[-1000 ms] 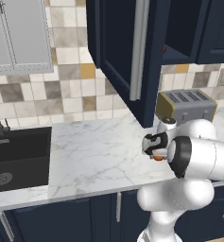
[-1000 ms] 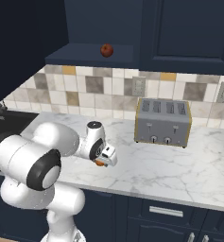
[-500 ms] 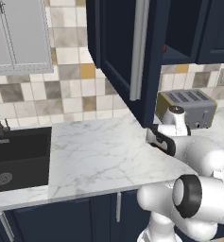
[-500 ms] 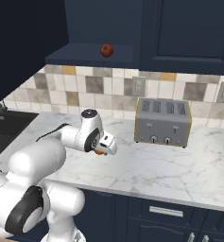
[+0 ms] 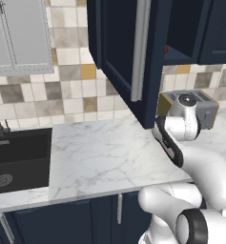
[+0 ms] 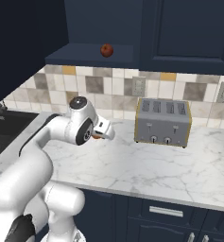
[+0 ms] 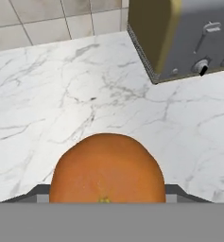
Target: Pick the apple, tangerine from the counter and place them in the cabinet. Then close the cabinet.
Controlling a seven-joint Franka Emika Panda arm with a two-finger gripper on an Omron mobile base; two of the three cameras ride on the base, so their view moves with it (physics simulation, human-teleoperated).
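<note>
At the far left of the left base view a black sink [image 5: 19,159] is set into the white marble worktop [image 5: 100,157], with a light grey wall cabinet [image 5: 19,35] above it over the tiled backsplash. Further right hangs the navy cabinet [image 5: 119,52], its door swung open toward the camera with the long silver bar handle [image 5: 139,47] on its edge. In the right base view the apple [image 6: 107,50] sits on the cabinet's open shelf, above the backsplash. Below and a little left of it, the end effector [image 6: 100,134] is raised above the worktop, grasping the tangerine [image 7: 107,175]: a sliver of orange shows at its tip in the right base view, and in the hand view the fruit sits between the finger tips with the marble surface well behind it. To the right, a grey four-slot toaster [image 6: 162,122] with yellowish sides stands on the worktop against the tiles, apart from the end effector.
</note>
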